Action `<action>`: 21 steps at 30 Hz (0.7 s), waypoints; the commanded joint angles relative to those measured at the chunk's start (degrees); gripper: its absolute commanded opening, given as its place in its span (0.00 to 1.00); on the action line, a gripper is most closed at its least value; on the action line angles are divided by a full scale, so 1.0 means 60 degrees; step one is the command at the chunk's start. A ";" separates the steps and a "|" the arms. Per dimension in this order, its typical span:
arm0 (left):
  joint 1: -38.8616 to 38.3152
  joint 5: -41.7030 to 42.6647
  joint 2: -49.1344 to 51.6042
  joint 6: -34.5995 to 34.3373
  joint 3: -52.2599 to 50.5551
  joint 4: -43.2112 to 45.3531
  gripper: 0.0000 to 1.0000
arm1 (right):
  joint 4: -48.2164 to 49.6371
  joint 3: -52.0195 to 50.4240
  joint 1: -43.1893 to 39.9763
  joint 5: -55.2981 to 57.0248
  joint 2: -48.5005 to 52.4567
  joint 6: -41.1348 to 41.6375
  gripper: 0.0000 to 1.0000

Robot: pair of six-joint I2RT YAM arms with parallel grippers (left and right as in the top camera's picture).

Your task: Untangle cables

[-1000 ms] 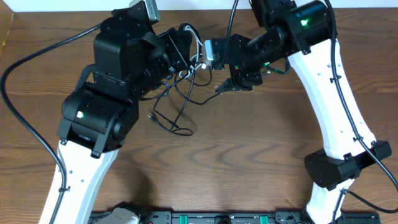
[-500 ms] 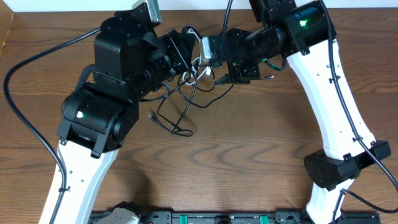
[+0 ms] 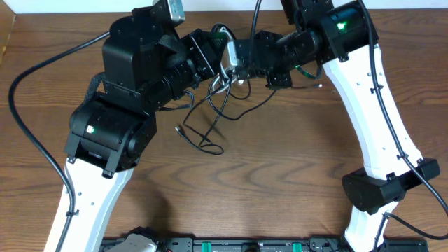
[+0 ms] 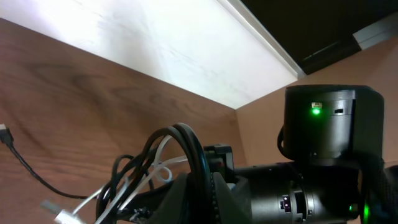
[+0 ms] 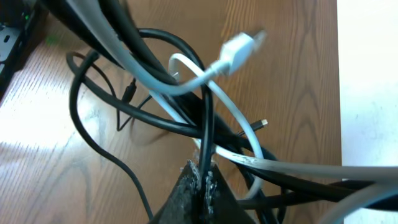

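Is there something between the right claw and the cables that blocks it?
Nothing visible does. In the right wrist view the right claw is closed directly on one black strand of the cables. The other strands cross above it, and only the wooden table lies behind them.

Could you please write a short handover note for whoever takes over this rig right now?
Left gripper: at the tangle between the arms, with cords looped over it; shut.
Right gripper: shut on one thin black cable.
Things: the thin black cables and the white cable with a flat plug are bunched together and held up near the far edge of the brown wooden table; a black loop trails on the wood.
Done: nothing separated yet.
Left: free each cord and lay them apart.
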 commanded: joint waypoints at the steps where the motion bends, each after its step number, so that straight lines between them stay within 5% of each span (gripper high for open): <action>1: -0.0018 0.0106 -0.0131 0.0302 0.0310 0.0087 0.07 | -0.0055 -0.0062 0.0044 -0.0197 -0.0066 0.0062 0.01; 8: 0.0280 -0.0954 -0.0131 0.1107 0.0310 -0.0565 0.08 | -0.0055 -0.0062 -0.0080 0.1075 -0.0084 0.0652 0.01; 21: 0.2732 -0.0240 -0.0131 0.2040 0.0310 -0.0984 0.07 | -0.0066 -0.0058 -0.1475 0.1519 -0.0962 0.1202 0.01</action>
